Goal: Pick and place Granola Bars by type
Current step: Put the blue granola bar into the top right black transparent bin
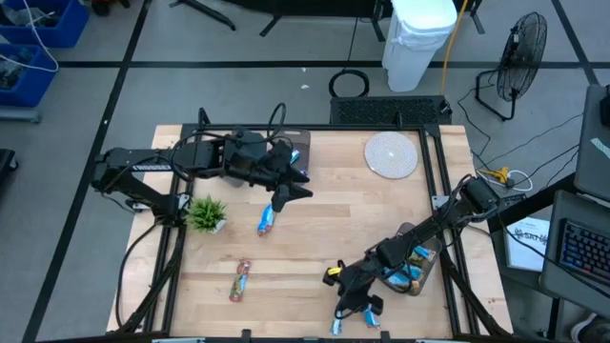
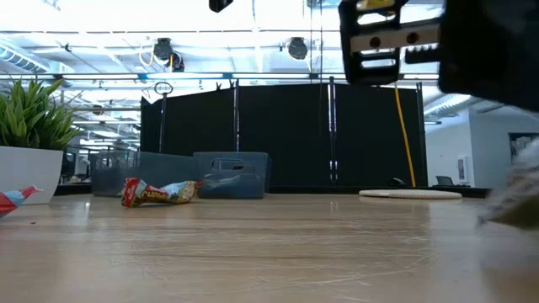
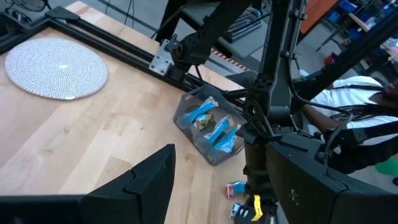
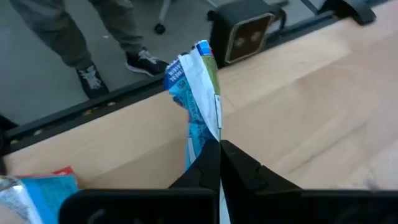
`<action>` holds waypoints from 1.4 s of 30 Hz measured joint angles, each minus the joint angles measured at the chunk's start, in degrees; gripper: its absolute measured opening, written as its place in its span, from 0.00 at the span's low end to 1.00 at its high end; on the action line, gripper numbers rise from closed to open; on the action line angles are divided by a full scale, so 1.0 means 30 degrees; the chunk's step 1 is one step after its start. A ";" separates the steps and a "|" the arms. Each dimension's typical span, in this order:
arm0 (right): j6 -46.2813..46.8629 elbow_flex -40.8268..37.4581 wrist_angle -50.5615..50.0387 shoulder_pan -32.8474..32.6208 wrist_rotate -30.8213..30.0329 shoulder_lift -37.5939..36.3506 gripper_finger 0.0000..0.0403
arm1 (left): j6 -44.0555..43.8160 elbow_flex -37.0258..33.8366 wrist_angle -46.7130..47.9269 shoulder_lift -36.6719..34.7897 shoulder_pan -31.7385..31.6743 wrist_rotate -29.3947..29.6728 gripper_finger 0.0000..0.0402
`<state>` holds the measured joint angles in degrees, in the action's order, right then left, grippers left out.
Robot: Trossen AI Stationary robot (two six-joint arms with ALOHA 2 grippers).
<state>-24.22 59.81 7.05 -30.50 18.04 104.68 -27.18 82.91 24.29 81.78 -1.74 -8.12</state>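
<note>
Bars lie loose at left (image 1: 240, 280) and centre (image 1: 266, 220) of the desk (image 1: 315, 257), left pincer (image 1: 286, 195) released above the centre one, while at lower right the right pincer (image 4: 219, 152) is clenched on a blue bar (image 4: 198, 93), its length running straight out past the tips, bin (image 1: 416, 274) just right.

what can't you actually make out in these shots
- Print on the blue-and-white wrapped bar pinched in the right tool: crumpled, unreadable in the right wrist view.
- Bars in the clear plastic bin: overlapping, uncountable in the left wrist view; in the high view the right arm covers the bin.
- Red-and-white wrapper: cut by the low view's edge.
</note>
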 joint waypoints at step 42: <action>0.8420 0.1576 0.0252 0.4080 -0.8126 -0.8233 0.00 | 0.7596 0.0000 0.1944 -0.2961 -0.0036 0.3686 0.63</action>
<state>1.04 64.54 7.81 -18.26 -6.34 79.99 -4.39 82.91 30.12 72.90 -1.85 2.94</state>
